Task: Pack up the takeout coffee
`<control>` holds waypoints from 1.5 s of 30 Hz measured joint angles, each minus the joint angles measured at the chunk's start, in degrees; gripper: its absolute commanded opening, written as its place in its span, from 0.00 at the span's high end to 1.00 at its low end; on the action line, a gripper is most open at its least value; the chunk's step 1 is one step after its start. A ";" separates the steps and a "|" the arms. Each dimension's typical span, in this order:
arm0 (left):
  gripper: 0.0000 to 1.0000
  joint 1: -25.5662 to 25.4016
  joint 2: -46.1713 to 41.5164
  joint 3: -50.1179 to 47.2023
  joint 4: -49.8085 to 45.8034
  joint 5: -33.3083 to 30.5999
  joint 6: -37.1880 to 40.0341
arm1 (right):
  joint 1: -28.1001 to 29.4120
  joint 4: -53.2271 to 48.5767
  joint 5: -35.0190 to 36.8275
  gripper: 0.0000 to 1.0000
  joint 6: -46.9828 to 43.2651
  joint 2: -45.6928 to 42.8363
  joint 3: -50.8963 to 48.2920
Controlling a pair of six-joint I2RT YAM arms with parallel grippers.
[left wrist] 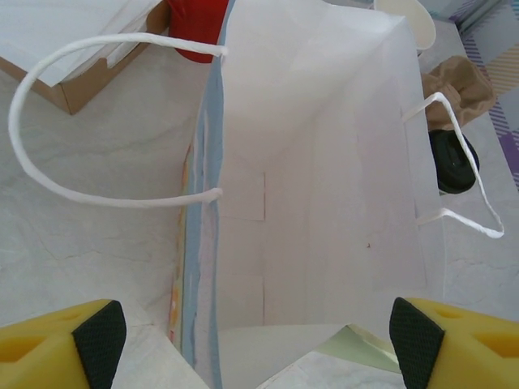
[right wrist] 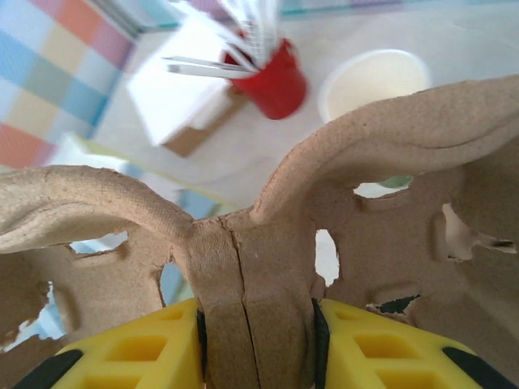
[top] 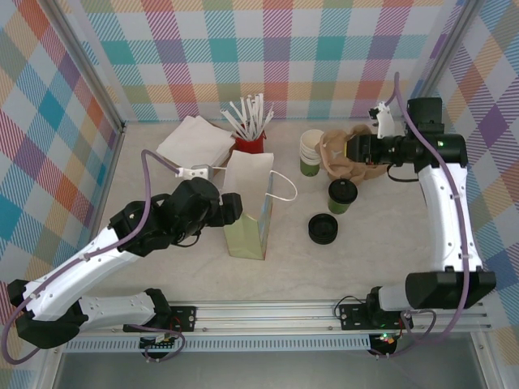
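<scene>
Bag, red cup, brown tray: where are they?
Bag (left wrist: 324, 162), left wrist view, on its white inside wall.
Red cup (top: 249, 145), top view, on its red side.
Brown tray (right wrist: 243, 275), right wrist view, on its middle ridge.

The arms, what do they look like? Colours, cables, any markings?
Both the left arm and right arm have white tube links between chunky black joints and black bases. A lilac cable loops loosely along each. The jaws are yellow with black pads. A small green light glows on a black joint of the right arm. No lettering is legible.
</scene>
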 measured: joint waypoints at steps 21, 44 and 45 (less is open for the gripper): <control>0.34 13.51 -6.84 -12.00 8.57 11.85 0.35 | 28.41 13.35 -15.41 0.65 18.84 7.08 5.05; 0.43 15.82 -8.02 -16.15 10.49 17.94 0.85 | 35.45 11.45 -10.38 0.65 16.00 23.19 12.33; 0.43 15.82 -8.07 -16.15 10.45 17.92 0.85 | 35.45 10.54 -9.97 0.65 15.10 23.19 12.39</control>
